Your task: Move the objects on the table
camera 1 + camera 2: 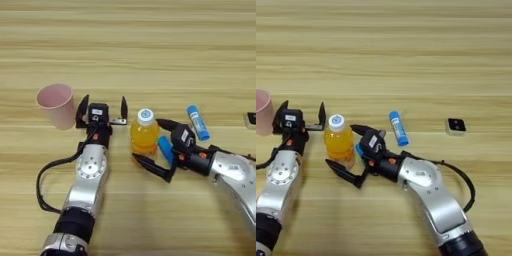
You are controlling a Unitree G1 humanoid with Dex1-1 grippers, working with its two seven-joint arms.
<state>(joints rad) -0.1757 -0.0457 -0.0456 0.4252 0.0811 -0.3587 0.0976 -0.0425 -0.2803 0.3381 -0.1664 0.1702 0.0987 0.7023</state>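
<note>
The right hand is reaching around the bottle on the desk, fingers spread wide, not touching yet. It should close gently on the middle so the bottle stays up. The left hand is waiting, spread, beside the cup.

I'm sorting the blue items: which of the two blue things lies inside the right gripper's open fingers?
The plain blue flat bar, right of the orange-juice bottle, between the right gripper fingers. The labelled blue tube lies apart, farther right.
</note>
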